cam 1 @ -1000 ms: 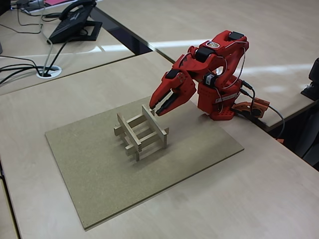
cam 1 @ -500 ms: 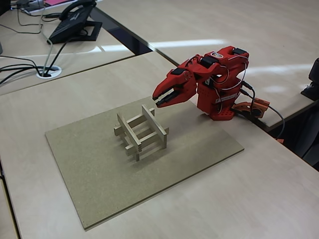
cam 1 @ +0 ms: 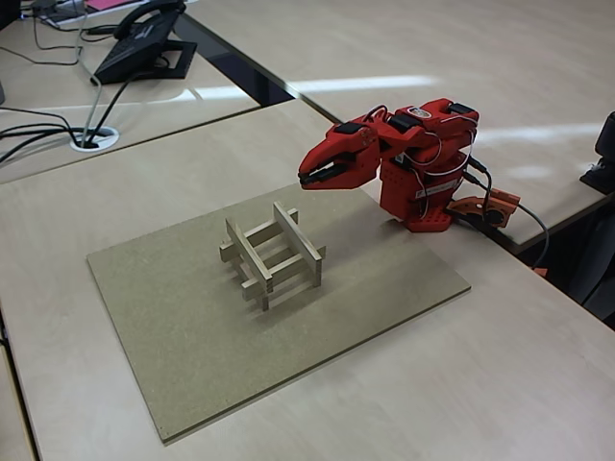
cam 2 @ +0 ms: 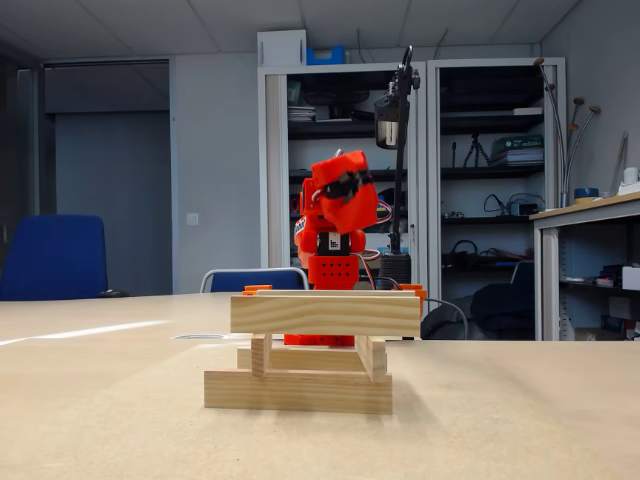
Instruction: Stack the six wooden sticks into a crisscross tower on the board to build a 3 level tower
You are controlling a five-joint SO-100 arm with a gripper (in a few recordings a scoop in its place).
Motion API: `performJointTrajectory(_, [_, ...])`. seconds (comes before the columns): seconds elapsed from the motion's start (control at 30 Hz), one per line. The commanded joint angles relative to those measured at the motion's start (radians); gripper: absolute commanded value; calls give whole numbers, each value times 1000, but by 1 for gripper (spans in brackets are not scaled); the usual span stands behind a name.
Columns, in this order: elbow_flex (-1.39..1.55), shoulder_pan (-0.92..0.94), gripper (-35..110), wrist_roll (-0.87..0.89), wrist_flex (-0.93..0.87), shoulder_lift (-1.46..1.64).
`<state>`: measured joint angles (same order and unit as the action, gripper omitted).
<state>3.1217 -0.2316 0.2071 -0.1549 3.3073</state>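
In the fixed view from above and to the side, I take the board (cam 1: 192, 317) as my reference. It lies flat on the pale desk (cam 1: 500, 384) and carries the tower (cam 1: 271, 252) near its middle. I count three layers of two parallel bars each, every layer crossing the one below, so all six wooden sticks (cam 1: 296, 230) are in the stack. The top pair runs from the far-left side toward the near-right side of the board. No stick lies loose on the board.

The red arm (cam 1: 423, 182) stands at the board's far-right edge. The gripper (cam 1: 309, 177) is raised above the board and points toward the tower from the right. It is well apart from the tower and above it, touching no stick. I see the jaws nearly together with only a thin dark gap between them and nothing held. A telephone (cam 1: 144, 38) sits on the neighbouring desk beyond the board's far-left side.

In the low fixed view at board level, I see the tower (cam 2: 310, 350) end-on. One top bar (cam 2: 325, 314) spans the front, two short bar ends show in the middle layer, and a long bottom bar rests on the board (cam 2: 120, 420). The arm (cam 2: 335, 230) stands behind the tower. The gripper (cam 2: 345, 190) sits well above the top bar, clear of the sticks. From this angle I cannot tell how the jaws stand. Shelving (cam 2: 470, 150) and a blue chair (cam 2: 55, 255) stand beyond the board.
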Motion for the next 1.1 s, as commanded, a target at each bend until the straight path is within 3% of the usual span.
performJointTrajectory(0.0, [20, -15, 0, -11, 91, 18])
performJointTrajectory(0.3, [20, -25, 0, -34, 267, 17])
performJointTrajectory(0.67, [20, -28, 0, -15, 308, 14])
performJointTrajectory(0.77, [20, -32, 0, -86, 345, 14])
performJointTrajectory(0.9, [20, -21, 0, -75, 483, 14])
performJointTrajectory(1.07, [20, -15, 0, -100, 781, 14])
